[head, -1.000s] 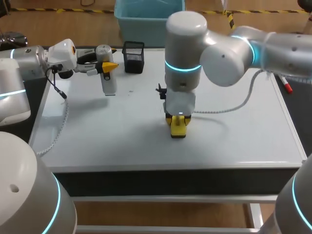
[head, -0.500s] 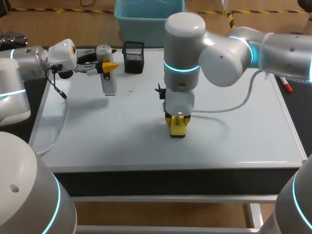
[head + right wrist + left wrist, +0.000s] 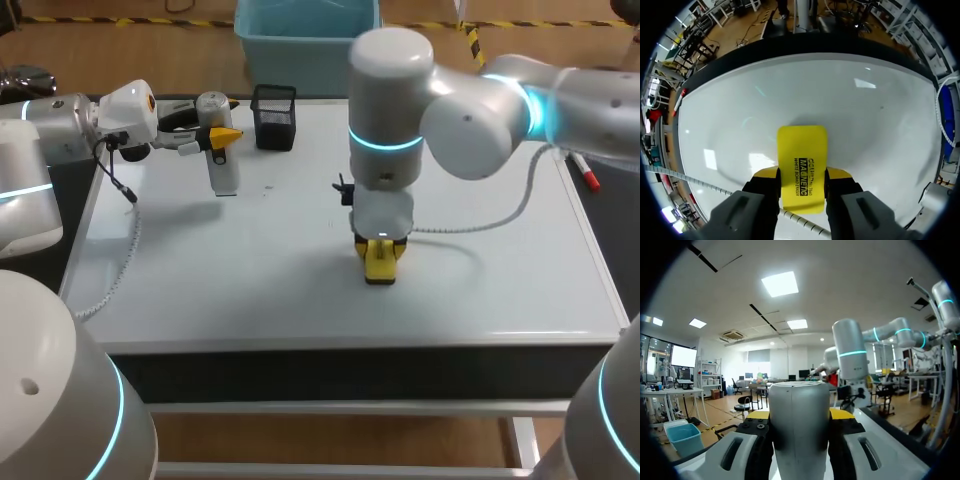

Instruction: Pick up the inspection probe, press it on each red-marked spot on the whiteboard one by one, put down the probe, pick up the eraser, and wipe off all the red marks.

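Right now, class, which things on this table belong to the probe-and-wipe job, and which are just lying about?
Belong to the job:
inspection probe, held in the left tool
yellow eraser, held in the right tool
whiteboard

Just lying about:
black mesh pen holder
red marker, by the board's right edge

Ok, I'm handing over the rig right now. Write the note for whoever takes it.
Left gripper: shut on the probe, held upright at the far left of the whiteboard, beside the mesh pen cup.
Right gripper: shut on the yellow eraser, flat on the whiteboard near its middle.
Done: no red marks show on the visible board.
Left: check beneath the eraser, then put down the probe and eraser.
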### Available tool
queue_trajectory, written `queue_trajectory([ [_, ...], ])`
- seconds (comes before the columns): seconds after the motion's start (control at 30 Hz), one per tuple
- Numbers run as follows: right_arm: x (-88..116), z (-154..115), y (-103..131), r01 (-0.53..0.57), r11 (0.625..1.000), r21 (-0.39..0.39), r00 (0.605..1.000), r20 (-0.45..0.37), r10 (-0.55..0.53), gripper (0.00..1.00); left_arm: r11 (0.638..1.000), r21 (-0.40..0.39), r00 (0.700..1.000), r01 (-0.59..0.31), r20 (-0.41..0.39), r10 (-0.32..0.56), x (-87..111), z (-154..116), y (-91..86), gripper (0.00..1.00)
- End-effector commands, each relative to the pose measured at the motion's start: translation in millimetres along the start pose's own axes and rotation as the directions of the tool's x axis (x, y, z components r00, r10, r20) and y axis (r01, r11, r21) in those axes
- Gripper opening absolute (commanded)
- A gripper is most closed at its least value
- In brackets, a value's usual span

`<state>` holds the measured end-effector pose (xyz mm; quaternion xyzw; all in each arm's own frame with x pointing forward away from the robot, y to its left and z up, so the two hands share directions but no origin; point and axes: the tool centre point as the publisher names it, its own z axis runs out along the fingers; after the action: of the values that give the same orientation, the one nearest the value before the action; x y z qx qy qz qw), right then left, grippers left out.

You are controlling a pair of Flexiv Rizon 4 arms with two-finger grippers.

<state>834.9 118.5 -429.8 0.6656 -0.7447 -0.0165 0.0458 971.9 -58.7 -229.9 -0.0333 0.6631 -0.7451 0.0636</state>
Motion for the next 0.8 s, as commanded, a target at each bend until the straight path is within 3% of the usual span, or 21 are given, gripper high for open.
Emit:
queue_trajectory([
  [0.03,17,-3,2,-0.008,1.0,0.008,1.0,0.007,0.008,0.0,1.0,0.001,1.0,-0.001,-0.001,0.001,-0.5,0,-0.4,0.0],
  [0.47,48,-44,-11,-0.023,0.998,0.055,1.0,0.001,0.023,0.0,1.0,0.001,1.0,-0.001,-0.001,0.001,-0.5,0,-0.4,0.0],
  [0.8,59,-62,-18,-0.029,0.996,0.079,1.0,0.004,0.029,0.0,1.0,0.001,1.0,-0.001,-0.001,0.001,-0.5,0,-0.4,0.0],
])
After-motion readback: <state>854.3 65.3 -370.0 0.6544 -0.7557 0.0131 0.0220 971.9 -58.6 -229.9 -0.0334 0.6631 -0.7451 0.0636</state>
